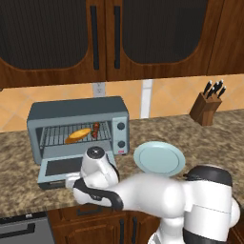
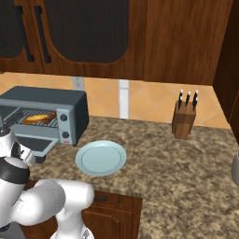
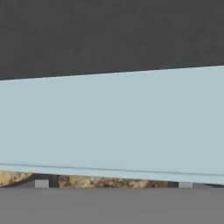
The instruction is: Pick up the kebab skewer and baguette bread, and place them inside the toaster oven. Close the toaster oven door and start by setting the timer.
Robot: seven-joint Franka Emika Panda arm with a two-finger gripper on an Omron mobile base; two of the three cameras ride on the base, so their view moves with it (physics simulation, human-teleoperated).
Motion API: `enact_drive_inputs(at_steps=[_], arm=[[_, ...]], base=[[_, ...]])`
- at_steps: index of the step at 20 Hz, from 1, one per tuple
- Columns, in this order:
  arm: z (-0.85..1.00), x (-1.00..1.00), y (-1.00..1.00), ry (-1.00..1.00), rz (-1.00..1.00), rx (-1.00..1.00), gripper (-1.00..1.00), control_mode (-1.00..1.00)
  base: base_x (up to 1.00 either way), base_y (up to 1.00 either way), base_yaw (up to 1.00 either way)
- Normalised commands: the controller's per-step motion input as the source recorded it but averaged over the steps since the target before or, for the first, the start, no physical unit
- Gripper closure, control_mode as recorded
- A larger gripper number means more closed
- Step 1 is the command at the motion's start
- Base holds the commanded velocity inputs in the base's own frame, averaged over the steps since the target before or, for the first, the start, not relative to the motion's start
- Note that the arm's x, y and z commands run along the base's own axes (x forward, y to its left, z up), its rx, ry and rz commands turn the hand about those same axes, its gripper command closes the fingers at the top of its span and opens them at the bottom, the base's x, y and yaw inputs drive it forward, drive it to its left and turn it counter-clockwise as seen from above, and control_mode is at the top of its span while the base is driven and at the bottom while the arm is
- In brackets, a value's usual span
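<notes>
The blue-grey toaster oven (image 1: 76,112) (image 2: 70,100) stands on the counter with its door (image 1: 62,167) (image 2: 32,142) folded down flat in front. On the wire rack inside lie the orange-tan baguette bread (image 1: 77,135) (image 2: 36,118) and, just to its right, the dark red kebab skewer (image 1: 96,129) (image 2: 50,116). Two dark knobs (image 1: 120,126) sit on the right panel. My hand is low at the door's front edge. In the hand view my gripper (image 3: 113,184) is open wide and empty, right up against the door's blue-grey frame (image 3: 113,127), with the dark glass beyond.
A pale blue plate (image 1: 158,158) (image 2: 101,158) lies on the granite counter right of the oven. A wooden knife block (image 1: 206,107) (image 2: 184,119) stands at the back right. Dark wood wall cabinets hang above the oven. The counter's front edge runs just below the door.
</notes>
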Motion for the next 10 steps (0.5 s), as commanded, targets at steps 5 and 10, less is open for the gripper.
enact_drive_inputs(at_steps=[5,10], arm=[[0.0,0.36,-0.2,-0.12,0.0,0.0,-1.0,-1.0],[0.13,0.49,-0.17,-0.23,0.0,0.0,-1.0,-1.0]], base=[[0.0,0.0,0.0],[0.0,0.0,0.0]])
